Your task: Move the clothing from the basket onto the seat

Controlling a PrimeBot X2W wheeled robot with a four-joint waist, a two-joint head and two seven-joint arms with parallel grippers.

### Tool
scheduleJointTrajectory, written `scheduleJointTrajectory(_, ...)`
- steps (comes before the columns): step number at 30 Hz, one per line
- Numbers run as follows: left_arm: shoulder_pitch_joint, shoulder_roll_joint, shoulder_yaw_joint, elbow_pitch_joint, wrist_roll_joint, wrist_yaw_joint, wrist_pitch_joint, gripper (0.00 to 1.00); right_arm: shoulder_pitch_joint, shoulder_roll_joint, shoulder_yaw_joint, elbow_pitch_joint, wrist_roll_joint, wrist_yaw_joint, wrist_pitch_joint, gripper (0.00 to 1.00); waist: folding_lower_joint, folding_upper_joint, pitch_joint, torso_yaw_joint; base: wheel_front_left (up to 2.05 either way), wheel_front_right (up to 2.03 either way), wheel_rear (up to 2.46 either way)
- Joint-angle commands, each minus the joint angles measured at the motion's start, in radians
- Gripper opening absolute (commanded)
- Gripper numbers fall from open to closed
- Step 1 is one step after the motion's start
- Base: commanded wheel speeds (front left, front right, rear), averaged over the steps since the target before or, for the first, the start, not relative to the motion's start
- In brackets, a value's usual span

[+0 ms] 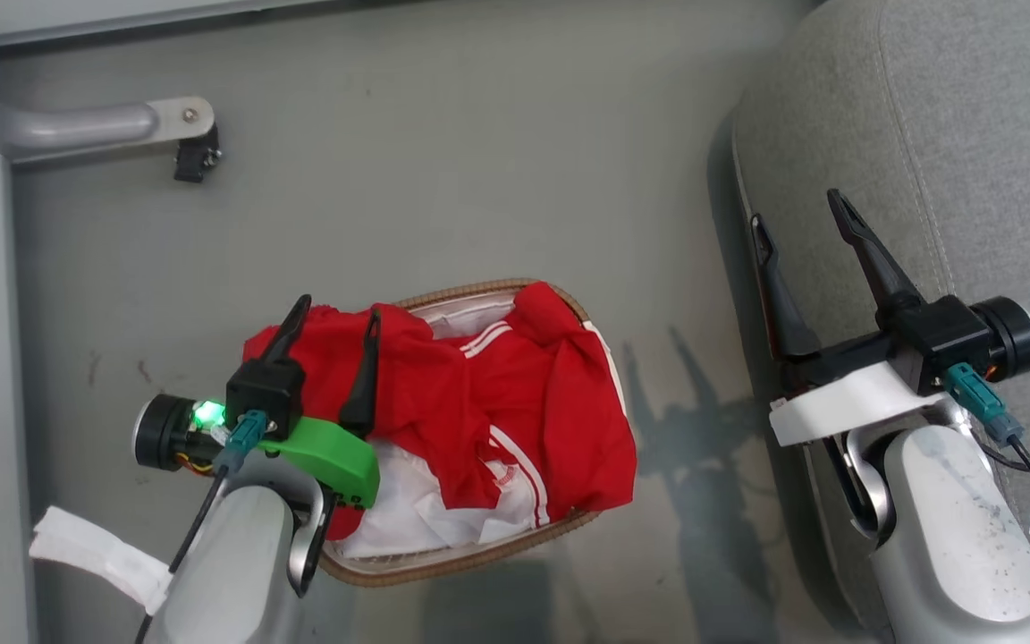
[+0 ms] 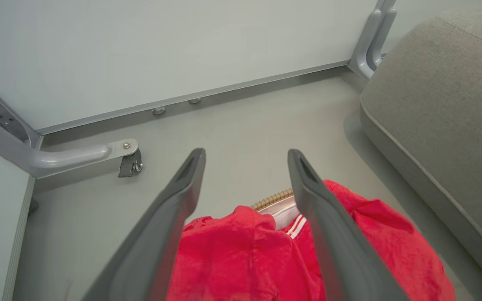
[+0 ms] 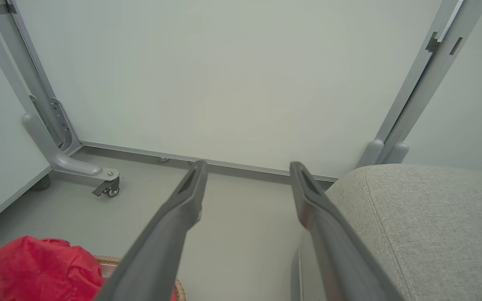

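Red clothing (image 1: 497, 402) with white stripe trim is heaped in the basket (image 1: 443, 565), spilling over its brown woven rim; the white liner shows at the near side. My left gripper (image 1: 336, 313) hovers open above the heap's left part, nothing between its fingers. In the left wrist view the clothing (image 2: 241, 255) lies below the spread fingers (image 2: 174, 209). The grey seat (image 1: 953, 152) stands to the right. My right gripper (image 1: 801, 210) is open over the seat's left edge, empty. The right wrist view shows the seat (image 3: 425, 217) and a corner of the clothing (image 3: 32, 267).
A grey frame leg with a caster (image 1: 193, 143) stands on the floor at the far left. A pale wall panel (image 2: 161, 50) runs along the far side. Bare grey floor (image 1: 443, 179) lies between basket and wall.
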Motion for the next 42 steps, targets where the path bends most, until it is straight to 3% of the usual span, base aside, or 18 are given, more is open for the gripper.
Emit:
scheduleJointTrajectory(1,-0.035,0.019,-0.009,0.015,0.0,-0.004,0.0,1.0,-0.024,0.001,0.007,-0.01,0.01,-0.001,-0.002,1.0,-0.0001,0.0,0.113,-0.069,0.0,0.0,0.0)
scheduleJointTrajectory(10,-0.127,0.071,-0.076,0.146,0.027,-0.003,0.0,1.0,-0.078,0.001,0.044,-0.034,0.054,-0.001,-0.002,1.0,-0.0001,0.0,0.235,-0.122,0.0,0.0,0.0)
scheduleJointTrajectory(18,-0.198,0.133,-0.193,0.316,0.135,0.001,0.0,1.0,-0.097,0.001,0.063,-0.039,0.076,-0.001,-0.002,1.0,-0.0001,0.0,0.317,-0.152,0.0,0.0,0.0)
scheduleJointTrajectory(25,-0.277,0.159,-0.305,0.446,0.249,0.045,0.0,1.0,-0.104,0.0,0.078,-0.041,0.097,-0.001,-0.002,1.0,-0.0001,0.0,0.364,-0.167,0.0,0.0,0.0)
scheduleJointTrajectory(35,-0.422,0.158,-0.422,0.652,0.381,0.153,0.015,1.0,-0.109,0.0,0.112,-0.044,0.114,-0.001,-0.002,1.0,-0.0001,0.0,0.414,-0.175,0.0,0.0,0.0)
scheduleJointTrajectory(42,-0.488,0.146,-0.447,0.721,0.381,0.145,0.028,1.0,-0.113,0.0,0.125,-0.05,0.126,-0.001,-0.002,1.0,-0.0001,0.0,0.444,-0.176,0.0,0.0,0.0)
